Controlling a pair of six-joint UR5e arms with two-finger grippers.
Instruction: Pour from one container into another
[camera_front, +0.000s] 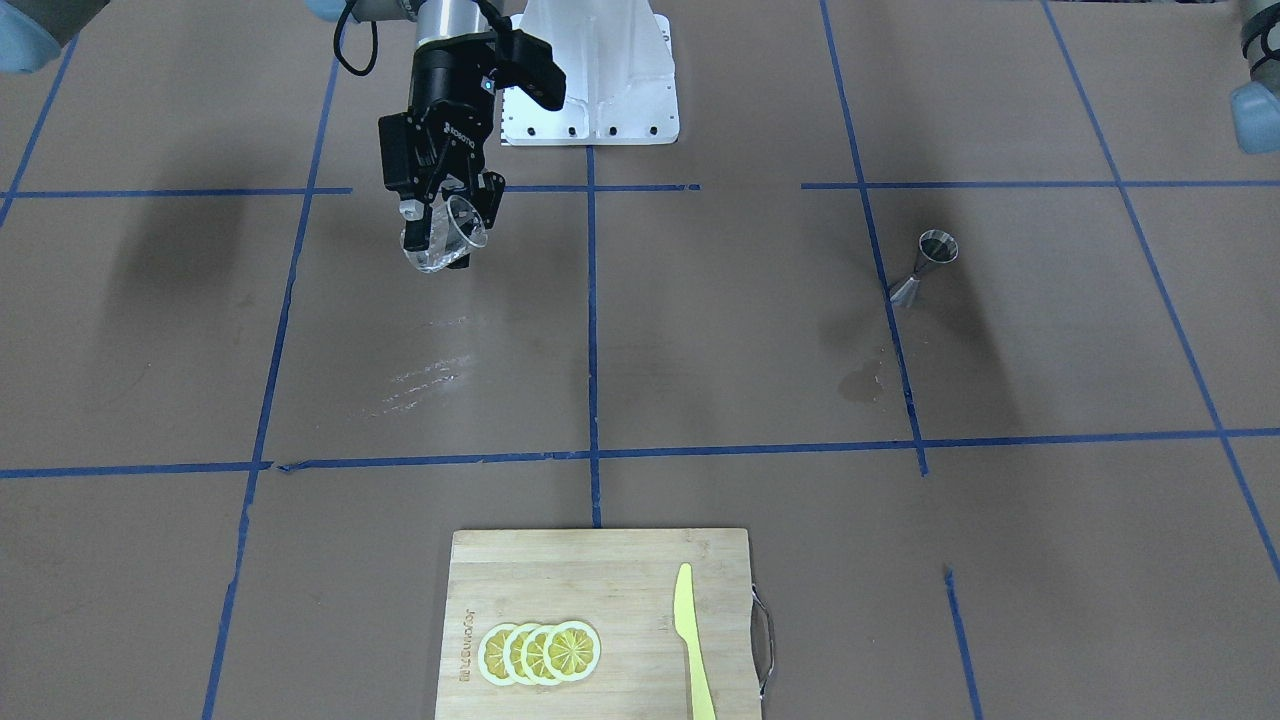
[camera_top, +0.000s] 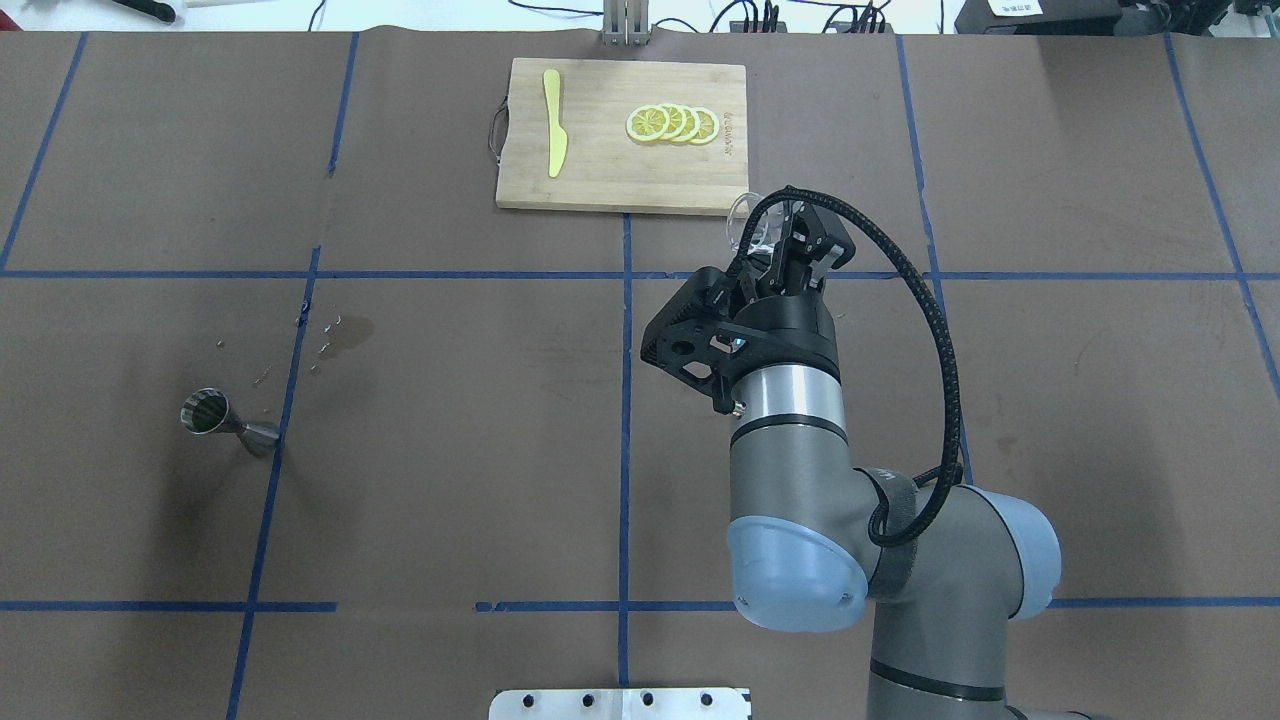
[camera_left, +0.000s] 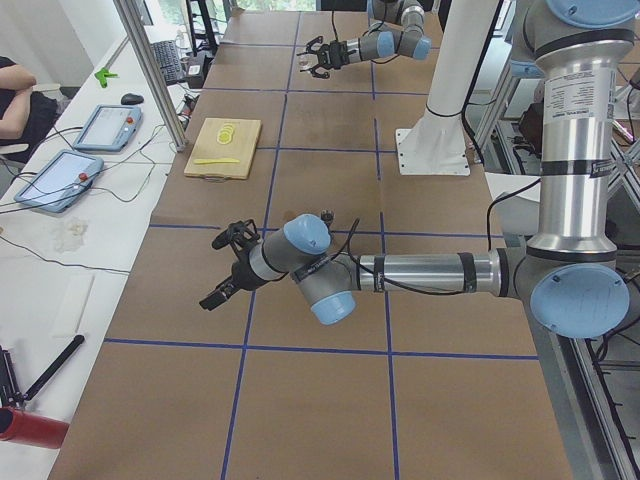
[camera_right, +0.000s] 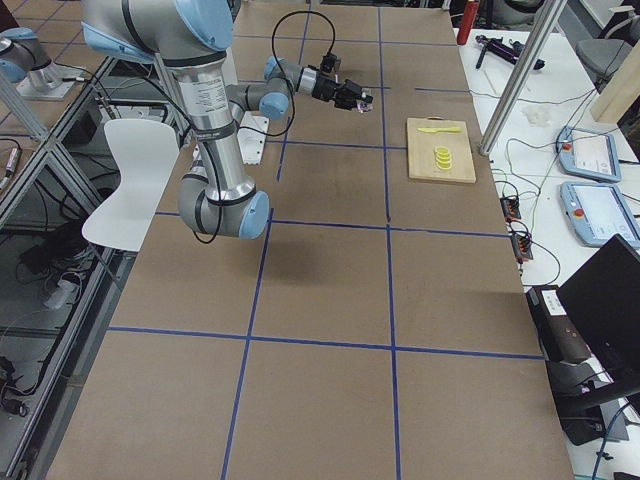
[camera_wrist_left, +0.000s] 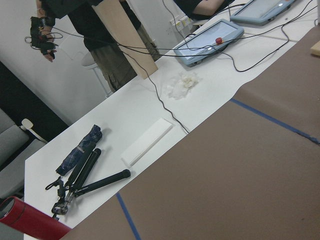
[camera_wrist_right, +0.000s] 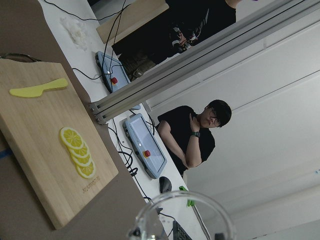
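Exterior front-facing: my right gripper (camera_front: 449, 212) clamps the tilted small clear round glass tumbler (camera_front: 440, 246); left gripper (camera_left: 228, 268) fingers, I cannot tell.

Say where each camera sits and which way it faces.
Front-facing: across the table, facing the robot; right gripper holds the tumbler.
Overhead: behind the robot, looking forward; right arm; shares jigger and cutting board with front-facing.
Exterior left: table end; left arm nearest.
Exterior right: opposite end; right arm nearest.
Left wrist: table edge, tilted; no jaws show.
Right wrist: past the tumbler rim towards the cutting board, a person.
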